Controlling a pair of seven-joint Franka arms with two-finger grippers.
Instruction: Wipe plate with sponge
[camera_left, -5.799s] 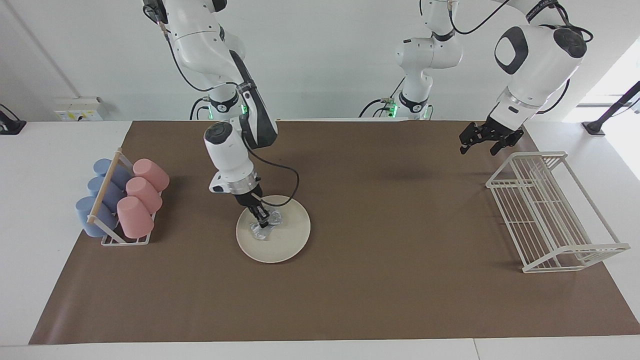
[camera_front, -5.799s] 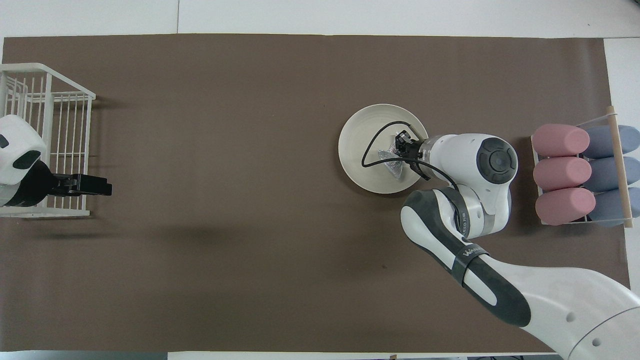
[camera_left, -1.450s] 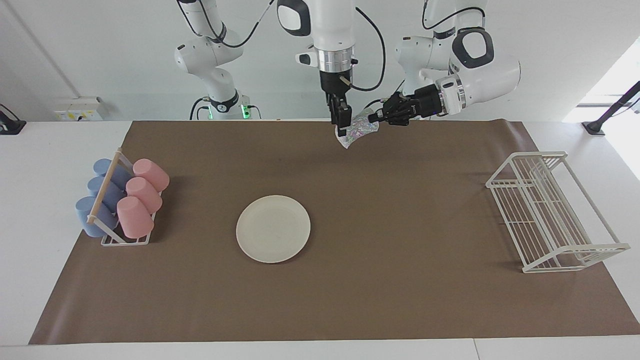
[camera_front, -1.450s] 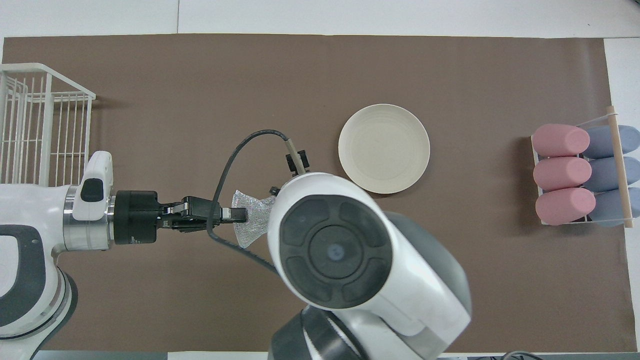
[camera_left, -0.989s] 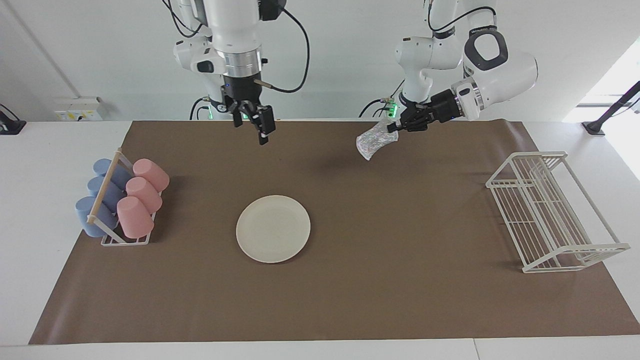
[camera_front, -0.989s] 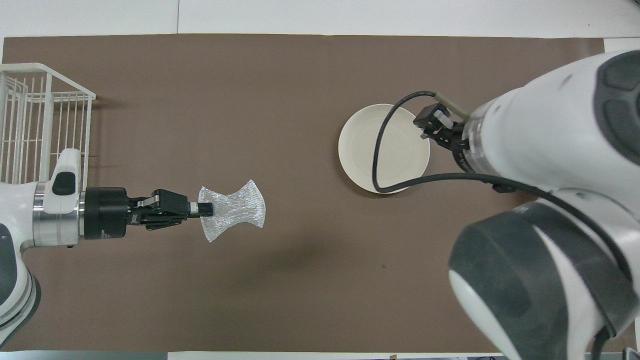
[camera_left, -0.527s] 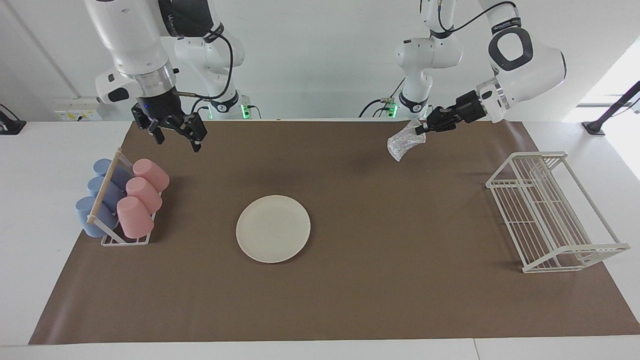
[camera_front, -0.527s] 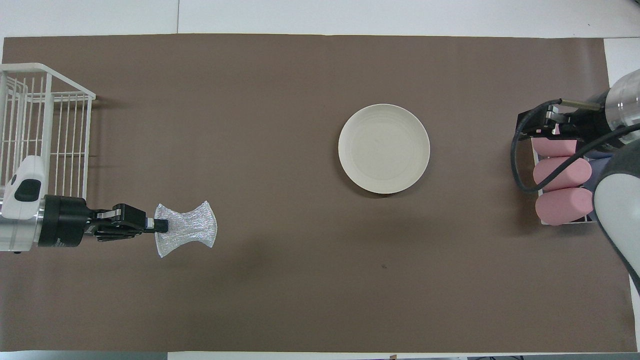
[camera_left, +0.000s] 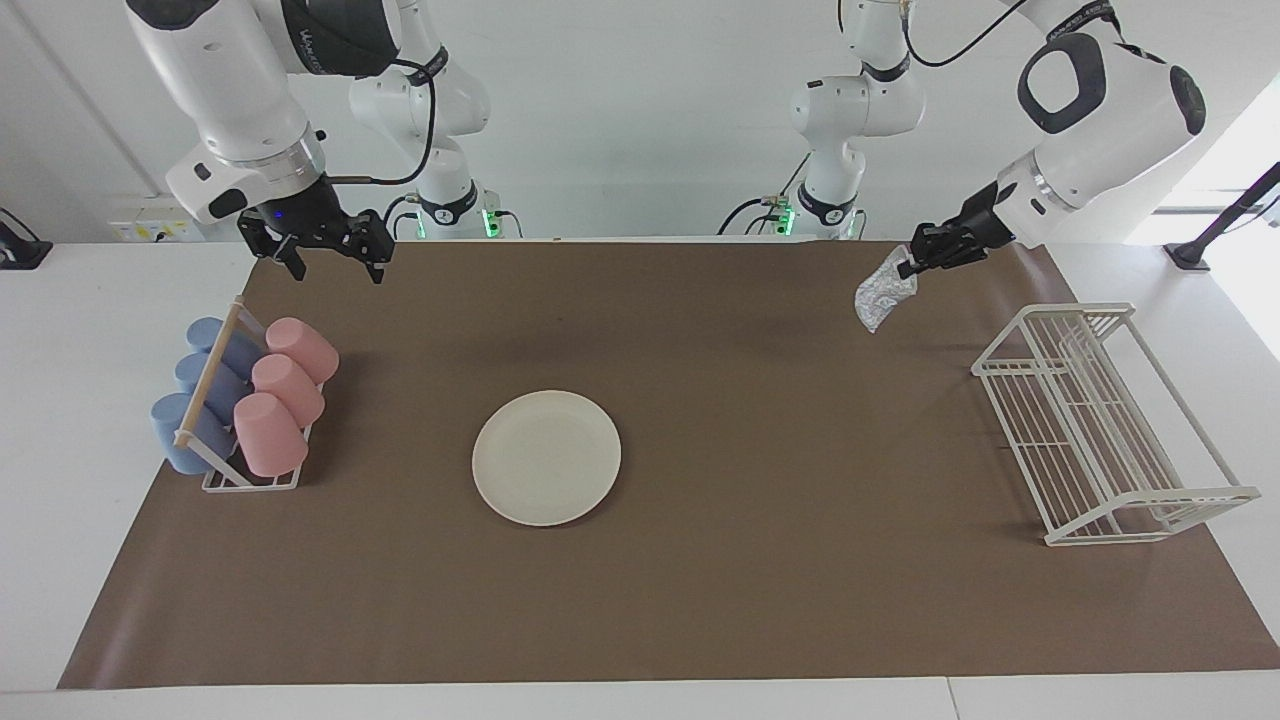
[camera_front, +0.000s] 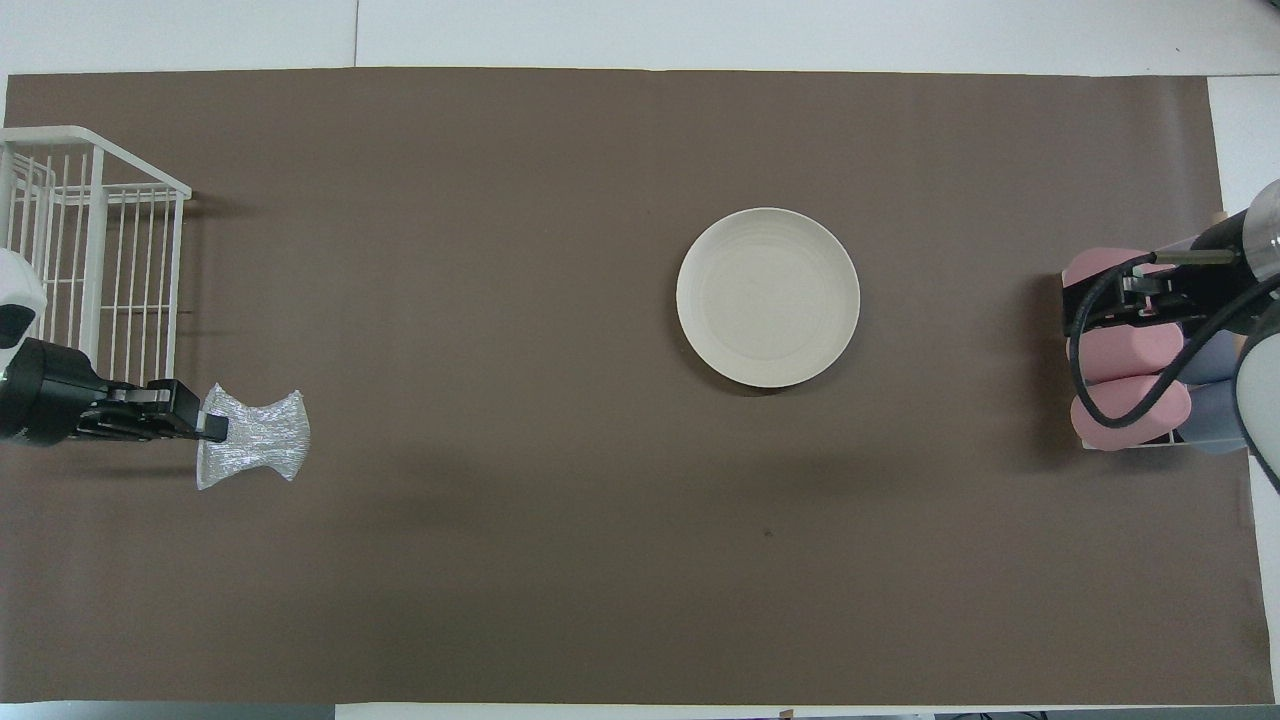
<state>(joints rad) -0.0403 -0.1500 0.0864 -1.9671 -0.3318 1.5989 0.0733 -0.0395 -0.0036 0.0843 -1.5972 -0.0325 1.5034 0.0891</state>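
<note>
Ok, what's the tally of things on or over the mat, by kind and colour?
pink cups: 3
blue cups: 3
plate: 1
sponge: 1
wire rack: 1
cup holder: 1
Total: 10

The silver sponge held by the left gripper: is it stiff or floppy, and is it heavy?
Probably floppy: the sponge hangs down limply below the left gripper, which pinches only one edge. It is likely light, since that small pinch holds it in the air. Its wrinkled, flared shape suggests it crumples easily.
</note>
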